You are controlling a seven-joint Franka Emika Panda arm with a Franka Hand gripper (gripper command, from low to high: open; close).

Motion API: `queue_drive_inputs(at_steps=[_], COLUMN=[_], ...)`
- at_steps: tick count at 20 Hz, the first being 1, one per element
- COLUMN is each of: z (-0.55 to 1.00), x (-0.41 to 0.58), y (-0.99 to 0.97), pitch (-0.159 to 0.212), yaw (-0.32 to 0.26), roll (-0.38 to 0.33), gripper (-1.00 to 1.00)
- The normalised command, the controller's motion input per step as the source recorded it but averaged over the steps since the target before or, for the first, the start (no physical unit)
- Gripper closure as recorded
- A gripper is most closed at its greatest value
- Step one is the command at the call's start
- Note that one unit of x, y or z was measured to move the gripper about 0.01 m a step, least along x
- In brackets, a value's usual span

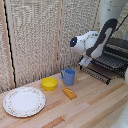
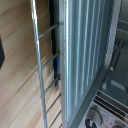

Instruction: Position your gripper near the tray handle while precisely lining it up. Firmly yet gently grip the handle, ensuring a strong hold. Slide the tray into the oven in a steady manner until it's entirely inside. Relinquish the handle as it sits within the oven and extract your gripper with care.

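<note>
**Ana:** Two views, and neither lets me say whether the jaws [image 1: 82,62] are parted or pinched. From outside, the claw is a pale blur at the near end of the tray handle [image 1: 95,73]; the wrist view shows no fingers at all.

**Ben:** So where is the tray?

**Ana:** The tray [image 1: 111,61] is a dark wire rack jutting from the oven [image 1: 119,45] at the exterior view's right, its front rail hanging over the desk [image 1: 95,105]. Up close, the wrist camera catches bright thin bars [image 2: 39,75] beside a ribbed silvery panel [image 2: 87,50], with pale wood behind.

**Ben:** What makes this step go well?

**Ana:** I'd judge it's the line-up and grasp. Square the claw to the rail, centre the rail between the fingers, then close gently. Gripping so near one end could skew the rack when pushed, so a spot nearer the middle looks safer to me. Push straight along the runners.

**Ben:** And the arm?

**Ana:** It reaches down from the upper right, its white-and-black link slanting toward the rack, wrist bent so the hand points at the rail.

**Ben:** Anything nearby?

**Ana:** A blue mug [image 1: 68,76], yellow bowl [image 1: 49,83], small orange block [image 1: 69,93] and patterned plate [image 1: 24,101], all apart from the rack.
</note>
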Motion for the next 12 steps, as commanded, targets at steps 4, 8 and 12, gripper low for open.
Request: queue_drive_inputs(at_steps=[4,8,12], z=[0.00,0.01,0.00], x=[-0.044,-0.049,-0.031], y=[-0.11,-0.22,-0.29], pitch=[0.000,0.007,0.022], yaw=[0.000,0.005,0.031], roll=[-0.176,-0.172,-0.125], gripper=[1.00,1.00,1.00])
